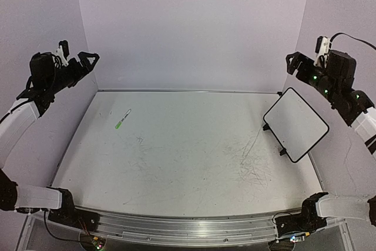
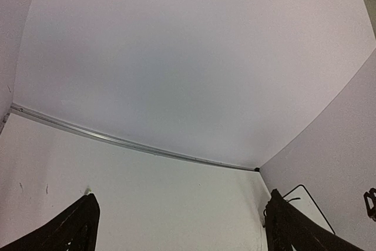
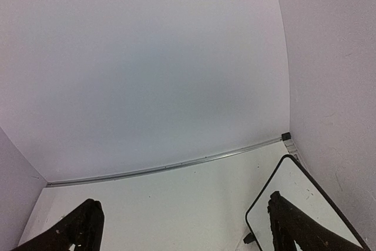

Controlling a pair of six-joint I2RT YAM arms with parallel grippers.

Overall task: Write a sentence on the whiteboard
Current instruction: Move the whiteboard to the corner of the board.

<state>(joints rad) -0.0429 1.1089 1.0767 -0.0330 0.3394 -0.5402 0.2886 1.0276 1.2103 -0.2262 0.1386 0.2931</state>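
Seen from overhead, a large white table (image 1: 176, 163) sits inside pale lilac walls, with two robot arms raised at its sides.

The whiteboard (image 1: 295, 124) is at the far right of the table, right up against the right wall. It is a small rectangle with a thin black frame and rounded corners. It is turned at an angle, so one corner points toward the back wall and another toward the near edge. Two little black feet stick out from its left side, toward the middle of the table. Whether it lies flat or leans on the wall cannot be told. Its face looks plain white from overhead. The right wrist camera shows a few tiny dark specks on it.

The left gripper (image 1: 88, 60) is held high near the left wall, well apart from the whiteboard. In its wrist view the two black fingers (image 2: 70, 227) are spread wide with nothing between them.

The right gripper (image 1: 295, 63) hangs in the air near the right wall, above the whiteboard's far corner and not touching it. Its fingers (image 3: 76, 230) are also spread wide and hold nothing.

A marker (image 1: 123, 120) with a green end lies on the far left part of the table, well apart from both grippers. Faint grey scratches (image 1: 252, 160) mark the tabletop just left of the whiteboard.
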